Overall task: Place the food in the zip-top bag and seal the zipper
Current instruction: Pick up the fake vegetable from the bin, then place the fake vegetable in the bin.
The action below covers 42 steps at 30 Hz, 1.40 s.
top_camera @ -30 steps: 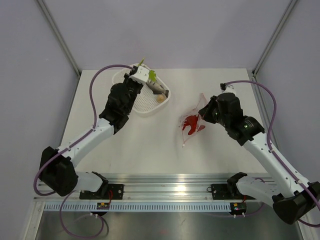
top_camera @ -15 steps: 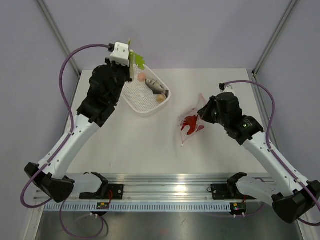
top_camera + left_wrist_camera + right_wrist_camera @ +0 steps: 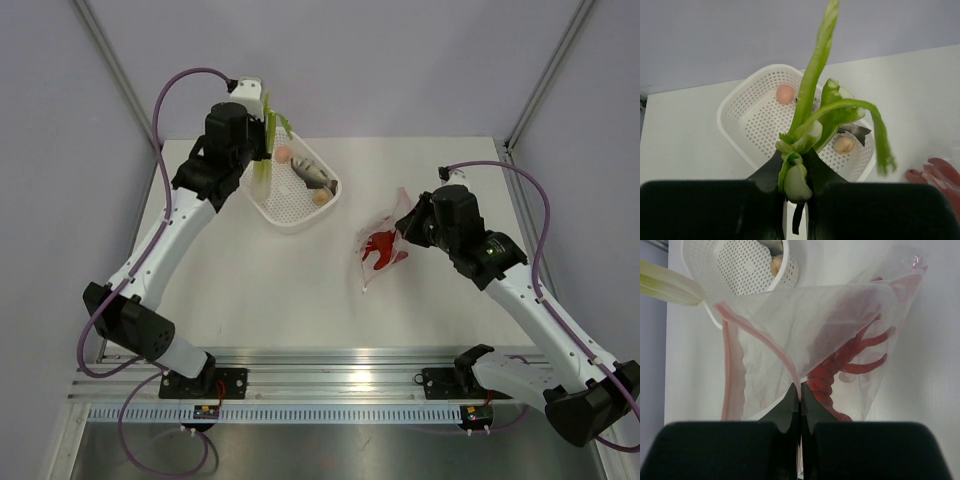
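Note:
My left gripper [image 3: 262, 128] [image 3: 795, 165] is shut on the green leafy vegetable [image 3: 815, 117] [image 3: 268, 140] and holds it in the air above the white basket. The grey fish [image 3: 314, 173] [image 3: 856, 131] and two small peach pieces [image 3: 785, 93] [image 3: 844, 144] lie in the basket. My right gripper [image 3: 408, 226] [image 3: 800, 396] is shut on the upper lip of the zip-top bag [image 3: 383, 245] [image 3: 830, 325] at its pink zipper [image 3: 772, 347], holding the mouth open toward the basket. The red lobster [image 3: 380, 247] [image 3: 850, 360] lies inside the bag.
The white perforated basket [image 3: 285, 213] [image 3: 740, 120] stands at the back of the white table, left of the bag. Frame posts rise at both back corners. An aluminium rail runs along the near edge.
My left arm has kept the green vegetable above the basket and turned its wrist. The right gripper and bag have stayed in place.

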Available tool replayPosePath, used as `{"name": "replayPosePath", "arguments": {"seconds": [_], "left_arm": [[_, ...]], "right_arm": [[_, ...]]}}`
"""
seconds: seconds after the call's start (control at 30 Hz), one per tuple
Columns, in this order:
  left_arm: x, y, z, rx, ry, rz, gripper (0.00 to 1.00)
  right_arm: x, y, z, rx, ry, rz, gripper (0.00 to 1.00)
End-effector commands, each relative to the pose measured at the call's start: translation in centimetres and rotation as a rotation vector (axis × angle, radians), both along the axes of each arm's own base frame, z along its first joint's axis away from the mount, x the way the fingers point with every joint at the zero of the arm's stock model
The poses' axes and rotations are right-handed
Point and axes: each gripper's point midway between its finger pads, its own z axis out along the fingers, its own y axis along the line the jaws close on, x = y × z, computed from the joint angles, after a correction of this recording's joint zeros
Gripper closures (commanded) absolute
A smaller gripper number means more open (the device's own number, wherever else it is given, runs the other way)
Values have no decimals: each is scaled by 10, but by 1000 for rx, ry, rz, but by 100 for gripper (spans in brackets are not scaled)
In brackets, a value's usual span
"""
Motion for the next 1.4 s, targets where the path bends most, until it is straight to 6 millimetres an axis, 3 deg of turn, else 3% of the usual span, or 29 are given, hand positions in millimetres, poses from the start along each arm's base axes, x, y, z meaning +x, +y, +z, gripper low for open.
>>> {"name": "replayPosePath", "arguments": {"seconds": [0.0, 0.03, 0.33, 0.7, 0.77, 0.8, 0.83, 0.9, 0.97, 1.0, 1.03, 1.07, 1.1, 1.3, 1.37], "left_arm": [[9, -4, 28, -180, 6, -11, 100], [15, -5, 15, -182, 48, -3, 100], [34, -8, -8, -358, 146, -30, 100], [39, -12, -14, -413, 179, -25, 100], [47, -9, -24, -422, 206, 7, 100], [53, -6, -17, -447, 197, 27, 100], [63, -1, -35, -453, 239, 62, 100], [75, 5, -40, -508, 261, 113, 100], [92, 11, -61, -552, 291, 162, 100], [99, 15, -66, -564, 290, 182, 93], [108, 24, -70, -574, 277, 208, 32], [115, 26, -84, -568, 293, 221, 9], [121, 35, -88, -541, 281, 254, 1], [114, 38, -78, -282, 233, 192, 1], [108, 34, -85, -182, 245, 159, 7]], "right_arm": [[7, 2, 10, 23, -37, -4, 100], [7, 2, 10, 22, -38, -4, 100], [6, -2, 7, 6, -35, -16, 100], [8, 2, 4, 11, -24, -6, 100], [8, 2, 4, 8, -22, -6, 100], [8, 2, 4, 6, -25, -5, 100], [8, 2, 4, 6, -24, -7, 100], [8, 1, 5, 6, -26, -8, 100], [7, 0, 4, 1, -23, -10, 100], [7, 0, 5, 2, -25, -11, 100], [7, 0, 5, 0, -25, -10, 100], [6, -1, 4, -2, -22, -10, 100], [5, -1, 5, -2, -23, -10, 100], [5, -4, 6, 3, -30, -24, 100], [7, 1, 5, 13, -23, -12, 100]]}}
